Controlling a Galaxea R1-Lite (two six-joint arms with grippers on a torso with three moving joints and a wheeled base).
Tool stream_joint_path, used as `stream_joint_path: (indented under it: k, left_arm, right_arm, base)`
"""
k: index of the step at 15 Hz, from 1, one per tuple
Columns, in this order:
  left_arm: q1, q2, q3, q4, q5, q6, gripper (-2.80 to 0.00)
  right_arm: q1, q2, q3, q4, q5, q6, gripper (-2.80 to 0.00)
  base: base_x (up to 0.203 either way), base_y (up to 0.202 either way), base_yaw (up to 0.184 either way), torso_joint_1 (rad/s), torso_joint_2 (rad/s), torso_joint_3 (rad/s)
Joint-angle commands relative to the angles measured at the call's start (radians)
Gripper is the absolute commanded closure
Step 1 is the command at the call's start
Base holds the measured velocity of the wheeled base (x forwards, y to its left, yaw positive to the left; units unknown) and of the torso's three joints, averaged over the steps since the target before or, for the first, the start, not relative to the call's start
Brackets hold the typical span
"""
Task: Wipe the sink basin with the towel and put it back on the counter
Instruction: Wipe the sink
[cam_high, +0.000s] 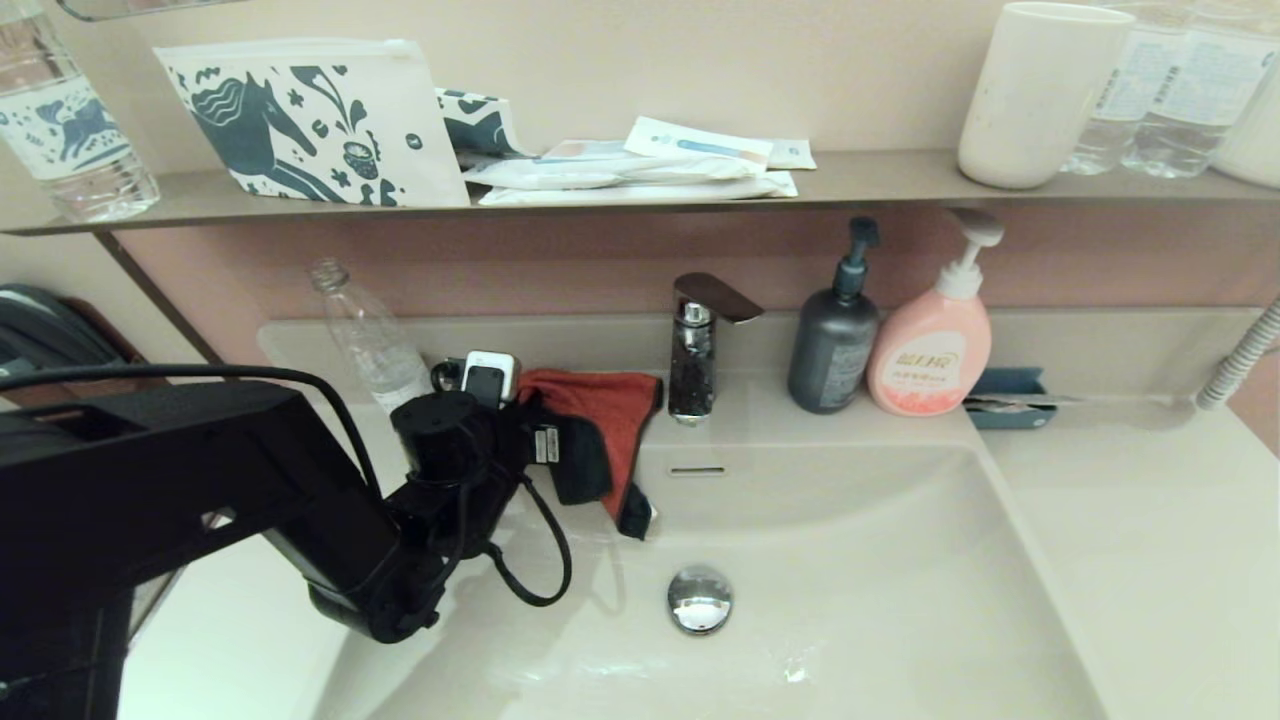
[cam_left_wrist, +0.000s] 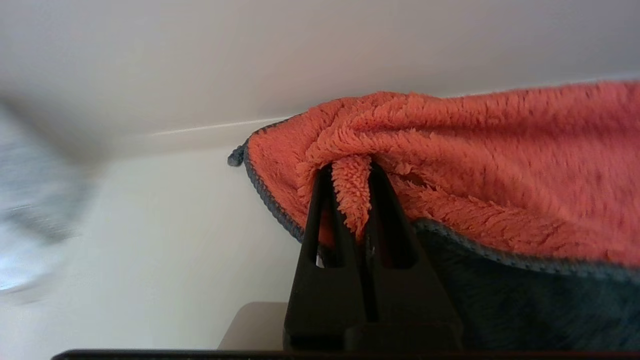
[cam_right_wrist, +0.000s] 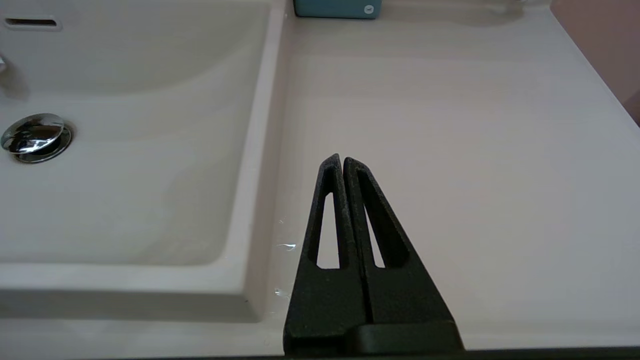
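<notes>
The orange-red towel (cam_high: 612, 405) with dark grey trim hangs over the back left rim of the sink basin (cam_high: 880, 600), just left of the faucet, one corner drooping into the bowl. My left gripper (cam_left_wrist: 348, 167) is shut on a fold of the towel (cam_left_wrist: 450, 150); in the head view its wrist (cam_high: 470, 440) sits at the basin's back left corner. The chrome drain stopper (cam_high: 699, 598) and the overflow slot (cam_high: 697, 469) are uncovered. My right gripper (cam_right_wrist: 342, 159) is shut on nothing, low over the counter (cam_right_wrist: 450, 125) right of the basin (cam_right_wrist: 125, 175); the head view does not show it.
The faucet (cam_high: 700, 345) stands at the back centre, with a dark grey pump bottle (cam_high: 835, 350), a pink pump bottle (cam_high: 932, 345) and a blue tray (cam_high: 1010, 398) to its right. A clear plastic bottle (cam_high: 370, 340) stands behind my left wrist. The wall shelf (cam_high: 880, 175) carries a patterned pouch, packets and a cup.
</notes>
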Motion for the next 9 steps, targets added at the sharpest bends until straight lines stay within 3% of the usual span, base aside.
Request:
stream_joint_path:
  k: [1,5,9]
  left_arm:
    - [0.068,-0.045,0.038,-0.009,-0.029,0.003,0.00]
    - [0.097,-0.150,0.146,-0.008,-0.047,0.003,0.00]
    - [0.070,-0.275,0.427,-0.058,-0.016,-0.043,0.00]
  right_arm:
    - [0.000,0.001,0.000,0.000,0.000,-0.001,0.00]
    - [0.000,0.001,0.000,0.000,0.000,0.001,0.00]
    - [0.000,0.001,0.000,0.000,0.000,0.000,0.00]
  base:
    - [0.000,0.000,0.000,0.000,0.00,0.000]
    - [0.000,0.000,0.000,0.000,0.00,0.000]
    - [0.000,0.000,0.000,0.000,0.00,0.000]
